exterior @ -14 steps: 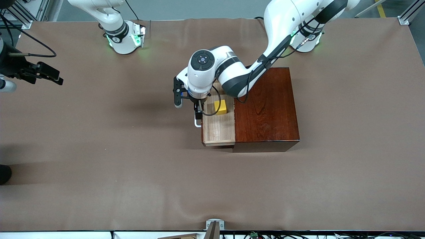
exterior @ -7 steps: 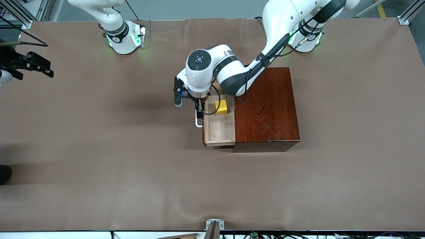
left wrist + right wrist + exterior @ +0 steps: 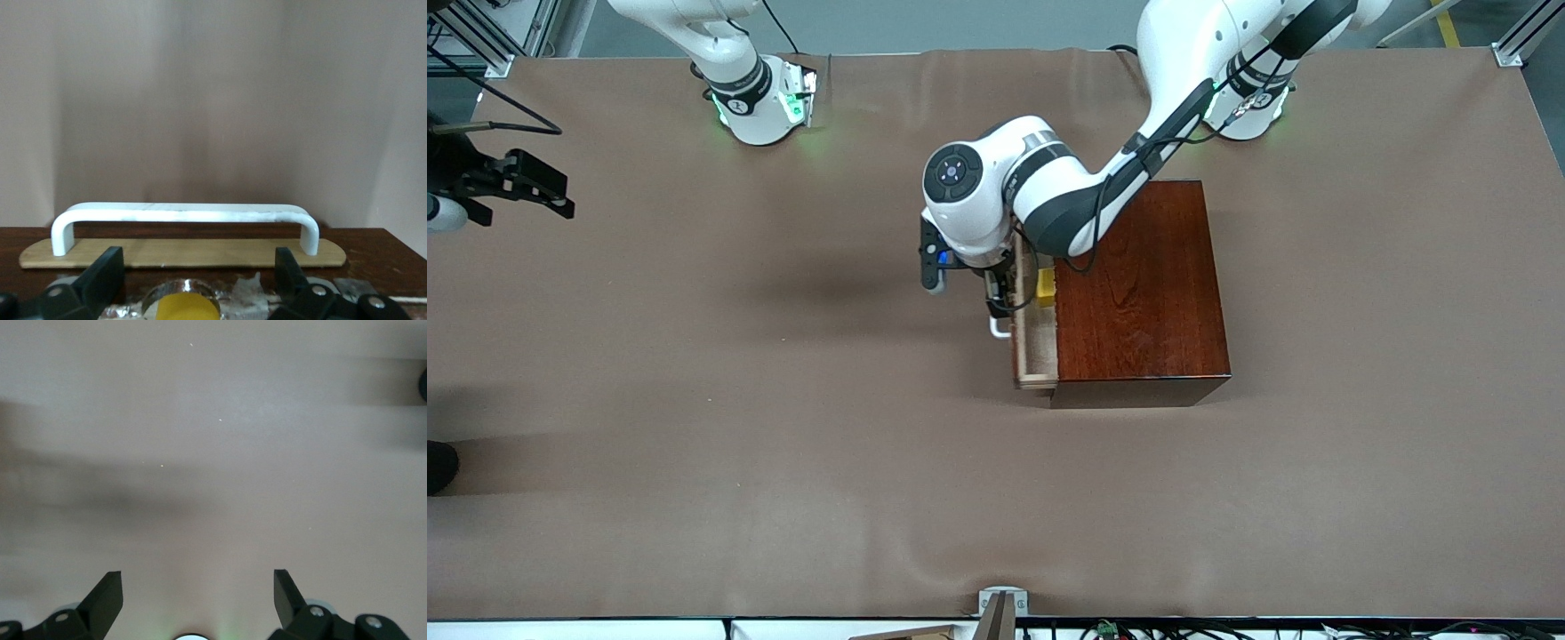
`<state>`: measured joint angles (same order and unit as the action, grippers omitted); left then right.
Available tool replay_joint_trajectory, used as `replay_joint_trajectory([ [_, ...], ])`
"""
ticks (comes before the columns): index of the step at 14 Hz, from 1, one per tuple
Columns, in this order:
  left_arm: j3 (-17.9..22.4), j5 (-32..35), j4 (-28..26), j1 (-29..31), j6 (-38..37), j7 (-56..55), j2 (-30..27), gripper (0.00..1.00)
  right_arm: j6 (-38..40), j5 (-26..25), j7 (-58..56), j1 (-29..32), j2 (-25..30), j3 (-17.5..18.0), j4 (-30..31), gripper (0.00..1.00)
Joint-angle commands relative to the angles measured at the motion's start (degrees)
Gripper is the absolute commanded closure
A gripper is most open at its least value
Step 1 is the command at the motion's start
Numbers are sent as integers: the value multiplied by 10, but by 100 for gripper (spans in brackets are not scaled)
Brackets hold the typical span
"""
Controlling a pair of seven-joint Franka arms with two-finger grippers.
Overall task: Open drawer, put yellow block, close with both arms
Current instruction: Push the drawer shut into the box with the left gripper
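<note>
Two arms, one working. Landmark: mahogany box. We judge closing step in hand: drawer juts partway from box, toward right arm's end. Left gripper at drawer front by white handle, fingers apart, clamped on nothing. Yellow block in drawer, close against box (mostly hidden). Right gripper waits well apart from box, fingers spread, empty. Next: we'd push drawer flush.
</note>
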<state>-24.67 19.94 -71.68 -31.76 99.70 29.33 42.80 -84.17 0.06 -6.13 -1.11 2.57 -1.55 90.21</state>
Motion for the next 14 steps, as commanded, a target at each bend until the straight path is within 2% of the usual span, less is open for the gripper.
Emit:
replay_joint_trajectory([
  [1,9,28,-15,6,-49,-2,-14,0,1,27,-5,2,-3,0,-4,0],
  [6,10,32,-16,10,-127,-2,-14,0,35,27,-5,-5,-5,1,-4,0],
  [8,10,30,-16,10,-130,-2,-11,0,51,20,-1,-13,-2,1,-2,0],
  [10,10,27,-12,0,-100,-21,-10,0,55,20,-2,-7,-5,-2,4,0],
  [14,1,25,-11,-1,-2,-192,-29,0,69,20,-3,-11,-12,-2,8,0],
])
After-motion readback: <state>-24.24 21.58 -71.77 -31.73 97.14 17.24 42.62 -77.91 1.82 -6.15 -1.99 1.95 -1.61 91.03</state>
